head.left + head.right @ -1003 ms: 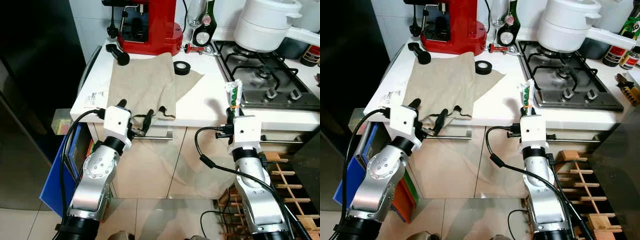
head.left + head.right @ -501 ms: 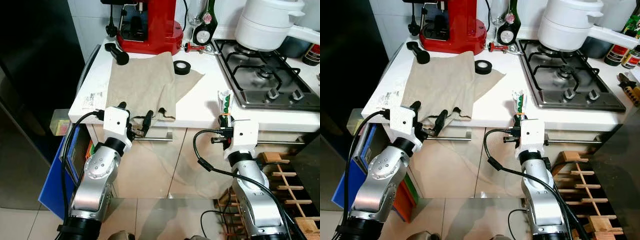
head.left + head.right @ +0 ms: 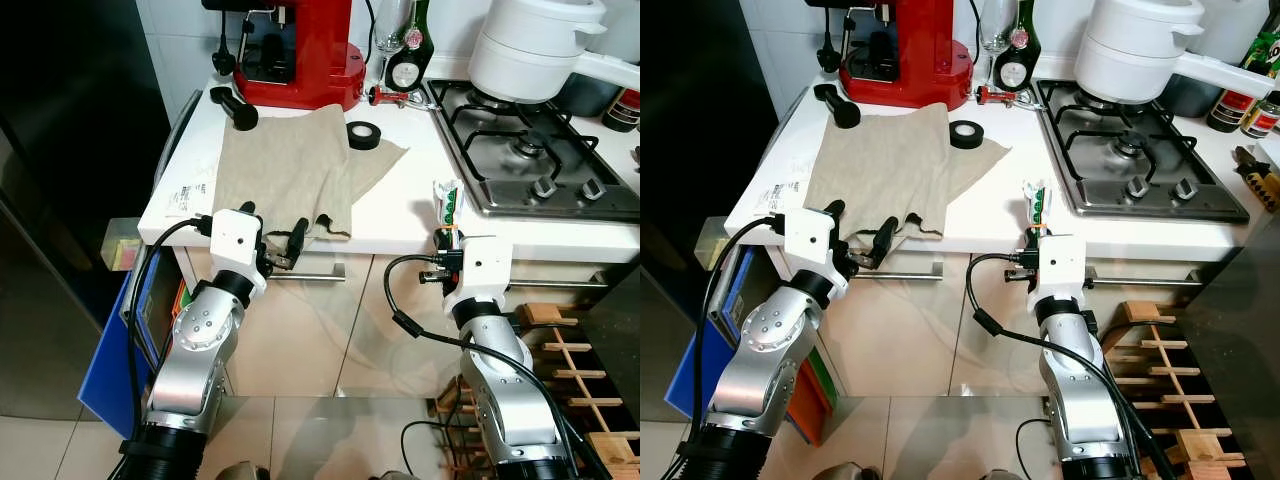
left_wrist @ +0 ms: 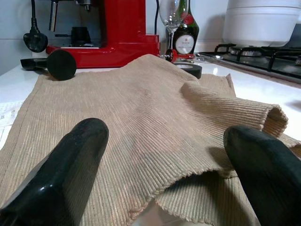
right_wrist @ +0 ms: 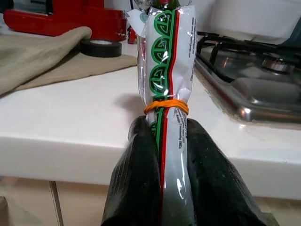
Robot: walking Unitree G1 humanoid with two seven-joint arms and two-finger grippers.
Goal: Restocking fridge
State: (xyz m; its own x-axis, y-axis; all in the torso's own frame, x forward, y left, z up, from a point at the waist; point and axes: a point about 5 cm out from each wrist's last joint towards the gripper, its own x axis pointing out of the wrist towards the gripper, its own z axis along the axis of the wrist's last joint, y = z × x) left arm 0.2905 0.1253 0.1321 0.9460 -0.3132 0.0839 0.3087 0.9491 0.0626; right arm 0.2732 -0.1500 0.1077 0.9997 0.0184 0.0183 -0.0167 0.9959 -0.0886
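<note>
At the near edge of the white counter [image 3: 400, 205], the right gripper [image 3: 443, 240] is holding a packet [image 3: 446, 202] upright, its two black fingers [image 5: 137, 174] clamped on the lower part of it. The packet is white with green and red print, and an orange rubber band [image 5: 166, 105] is cinching it just above the fingertips. It is standing just left of the gas stove [image 3: 535, 165] and right of the beige cloth [image 3: 285, 165].

On the left, the left gripper [image 3: 271, 232] is hovering at the counter's near edge with its fingers [image 4: 70, 162] spread apart, straddling the folded near corner of the cloth that is hanging over the edge.

Farther back, a red coffee machine [image 3: 300, 50] is sitting against the wall, with a black handle [image 3: 234, 106] lying just in front of it at the cloth's far left corner. A roll of black tape [image 3: 363, 135] is resting beside the cloth's far right corner. A wine glass [image 4: 171, 19] and a dark bottle [image 3: 410, 50] are standing right of the coffee machine, and a large white pot [image 3: 535, 50] is sitting on the stove. Below the counter, a blue board [image 3: 115, 360] is leaning at the left and a wooden rack [image 3: 575, 355] is showing at the right.
</note>
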